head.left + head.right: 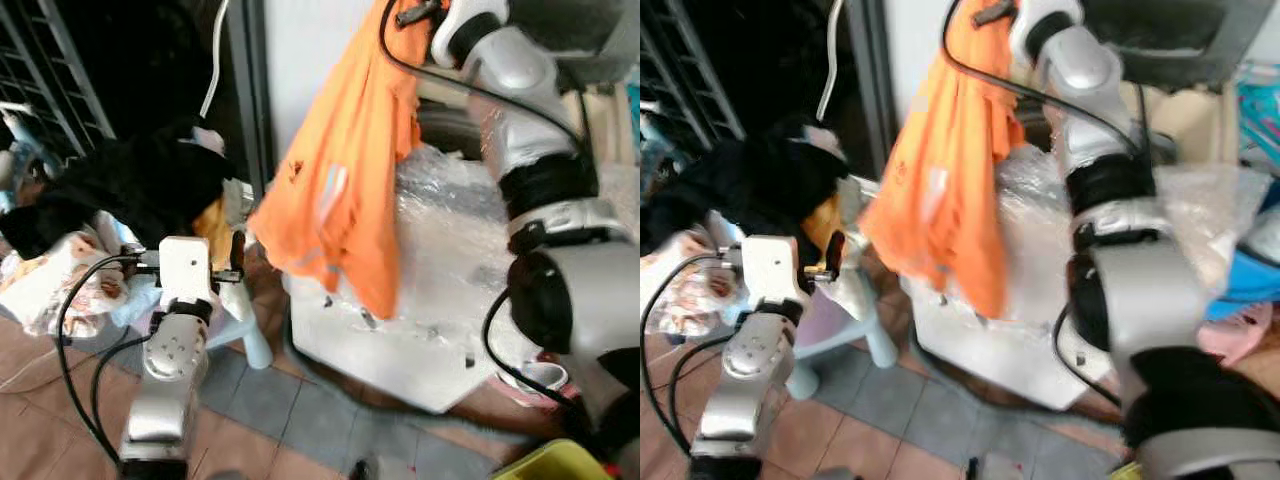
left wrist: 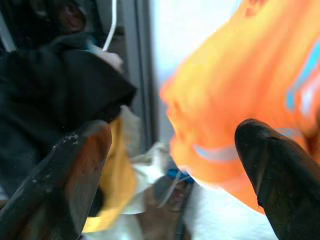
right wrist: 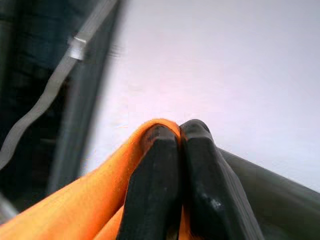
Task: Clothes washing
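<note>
Right gripper (image 3: pixel 179 150) raised high at the top of the head views, jaws clamped tight on a fold of the orange garment (image 1: pixel 345 190) — orange cloth wedged between the two black fingers (image 3: pixel 150 190) in the right wrist view, pale wall behind. Garment hanging free from that grip, draped down in front of the white washing machine (image 1: pixel 420 330), lower hem level with the machine's front face, a pale stripe showing across the cloth. Clear plastic wrap (image 1: pixel 450 215) crinkled over the machine's top, just behind the hanging cloth. Left gripper (image 2: pixel 170 175) held low and forward at the left of the scene, jaws wide apart and holding nothing; orange garment seen beyond the gap between them in the left wrist view, not touching either finger. Pile of laundry (image 1: pixel 120 200) heaped beside the left arm — black cloth on top, a yellow piece (image 1: pixel 212 232) poking out beneath, white patterned fabric (image 1: pixel 60 280) spilling toward the floor. Pale stool (image 1: pixel 245 330) under the pile's near edge, just beside the machine. Dark doorway with a grey frame (image 1: pixel 250 90) behind the pile, a white cord (image 1: pixel 213 70) hanging down across it. Tiled floor (image 1: pixel 270 410) in brown and grey below. Yellow-green tub rim (image 1: pixel 560 462) at the bottom right corner, pink and blue items (image 1: pixel 1240 300) beside the right arm, blurred.
</note>
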You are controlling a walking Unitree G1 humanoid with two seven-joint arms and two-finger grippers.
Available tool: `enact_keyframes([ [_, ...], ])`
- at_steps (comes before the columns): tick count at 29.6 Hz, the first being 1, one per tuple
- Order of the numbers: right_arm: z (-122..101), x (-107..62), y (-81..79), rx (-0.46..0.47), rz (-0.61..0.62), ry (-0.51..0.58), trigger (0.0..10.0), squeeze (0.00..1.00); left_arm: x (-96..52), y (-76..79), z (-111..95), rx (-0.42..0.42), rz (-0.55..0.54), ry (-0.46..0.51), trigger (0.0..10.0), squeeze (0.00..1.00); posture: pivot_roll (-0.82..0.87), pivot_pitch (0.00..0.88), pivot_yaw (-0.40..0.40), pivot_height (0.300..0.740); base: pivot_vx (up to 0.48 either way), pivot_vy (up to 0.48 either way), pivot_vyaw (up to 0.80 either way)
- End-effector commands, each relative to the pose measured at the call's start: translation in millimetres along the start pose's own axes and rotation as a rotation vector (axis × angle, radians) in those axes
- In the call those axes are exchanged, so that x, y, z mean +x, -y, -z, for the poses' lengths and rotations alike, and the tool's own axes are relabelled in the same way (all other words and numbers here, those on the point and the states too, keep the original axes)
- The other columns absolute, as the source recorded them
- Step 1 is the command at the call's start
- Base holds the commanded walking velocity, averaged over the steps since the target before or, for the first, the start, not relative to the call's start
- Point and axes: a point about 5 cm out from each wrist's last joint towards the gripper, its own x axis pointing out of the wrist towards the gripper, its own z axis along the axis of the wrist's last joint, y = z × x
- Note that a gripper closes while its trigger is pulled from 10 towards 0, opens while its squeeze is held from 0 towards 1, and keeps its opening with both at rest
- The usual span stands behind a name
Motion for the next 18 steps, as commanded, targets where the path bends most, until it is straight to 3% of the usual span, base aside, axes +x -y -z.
enact_keyframes([
  [1,-40.6,9.0,7.7,0.001,0.093,0.134,10.0,0.00,0.0,-13.6,-3.2,0.030,-0.040,0.013,10.0,0.00,-0.02,0.000,-0.036,0.740,0.326,0.000,0.00],
  [2,-48.1,8.0,22.0,-0.024,0.162,0.163,10.0,0.00,-0.2,-13.7,-3.2,0.029,-0.040,0.013,10.0,0.00,-0.02,0.000,-0.036,0.740,0.322,0.000,0.00],
  [6,-51.9,7.2,32.9,-0.022,0.183,0.178,10.0,0.00,-0.1,-14.3,-1.5,0.028,-0.048,-0.001,10.0,0.00,-0.02,0.000,-0.034,0.740,0.079,0.000,0.00],
  [8,-40.2,6.6,28.9,-0.036,0.157,0.134,10.0,0.00,0.2,-13.7,-1.9,0.028,-0.050,0.002,10.0,0.00,-0.02,0.000,-0.033,0.740,0.000,0.000,0.00],
  [10,2.3,0.8,6.4,-0.047,0.011,-0.005,10.0,0.00,0.9,-11.2,-2.3,0.024,-0.041,0.002,10.0,0.00,-0.02,0.000,-0.031,0.740,0.000,0.000,0.00],
  [11,9.6,-0.5,1.6,-0.049,-0.022,-0.033,10.0,0.00,0.9,-11.3,-2.4,0.025,-0.041,0.002,10.0,0.00,-0.02,0.000,-0.031,0.740,0.000,0.000,0.00],
  [12,14.2,-1.5,-1.5,-0.050,-0.044,-0.051,10.0,0.49,0.8,-11.5,-2.5,0.025,-0.041,0.002,10.0,0.00,-0.02,0.000,-0.031,0.740,0.000,0.000,0.00],
  [13,26.3,-5.3,-7.9,-0.045,-0.085,-0.086,10.0,0.49,0.6,-11.7,-2.4,0.026,-0.042,0.001,10.0,0.00,-0.02,0.000,-0.031,0.740,0.000,0.000,0.00],
  [14,51.8,-15.0,-22.8,-0.045,-0.194,-0.171,10.0,1.00,0.0,-12.4,-1.9,0.028,-0.044,-0.002,10.0,0.00,-0.02,0.000,-0.025,0.740,0.000,0.000,0.00],
  [18,97.1,-40.9,-49.3,-0.109,-0.443,-0.335,10.0,1.00,-0.9,-13.4,-1.3,0.031,-0.037,-0.007,10.0,0.00,-0.02,0.000,-0.018,0.740,0.000,0.000,0.00],
])
